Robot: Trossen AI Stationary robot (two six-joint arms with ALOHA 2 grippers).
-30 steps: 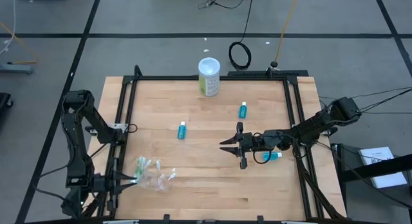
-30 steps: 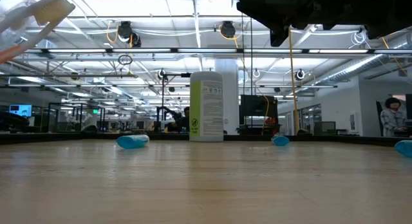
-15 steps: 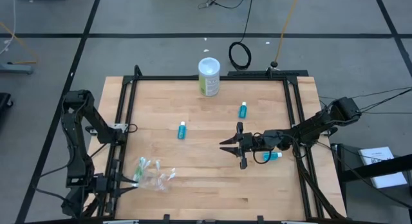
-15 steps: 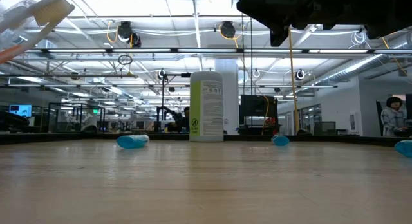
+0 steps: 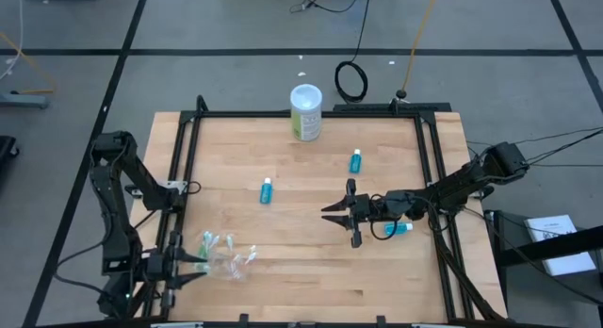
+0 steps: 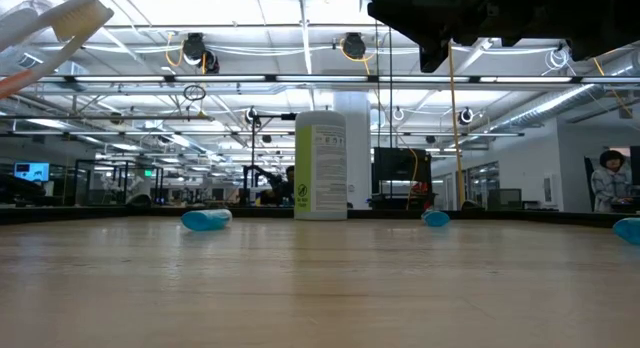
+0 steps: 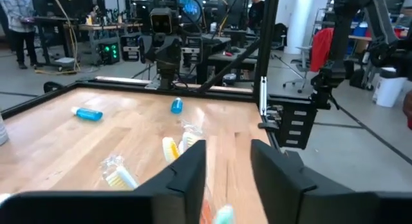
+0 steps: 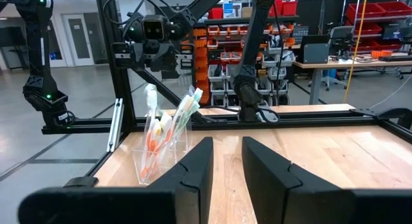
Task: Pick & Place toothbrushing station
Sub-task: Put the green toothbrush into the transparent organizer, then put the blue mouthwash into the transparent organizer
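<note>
**Inspector:** Where does the toothbrushing set stand?

**Assistant:** The clear plastic cup [image 5: 229,260] stands upright near the table's [image 5: 301,177] front left corner, with the toothbrushes [image 8: 168,124] leaning inside it, heads up. The right wrist view shows white, green and orange handles fanned out in the cup.

**Inspector:** And the left gripper?

**Assistant:** The left gripper [image 5: 186,262] is raised at the left edge, just beside the cup. In its own wrist view the two dark fingers [image 7: 187,176] stand apart with a clear gap, and brush heads show just ahead of them. Whether a finger touches the cup I cannot tell.

**Inspector:** The right gripper?

**Assistant:** The right gripper [image 5: 332,213] hangs over the table's right half, pointing toward the cup, well apart from it. Its fingers [image 8: 193,166] stand slightly apart with nothing between them.

**Inspector:** The tubes?

**Assistant:** Three teal tubes lie flat: one [image 5: 267,189] left of centre, one [image 5: 355,161] farther back on the right, one [image 5: 399,228] beside the right arm.

**Inspector:** Anything else?

**Assistant:** A white-and-green canister [image 5: 305,112] stands upright at the back edge.
</note>
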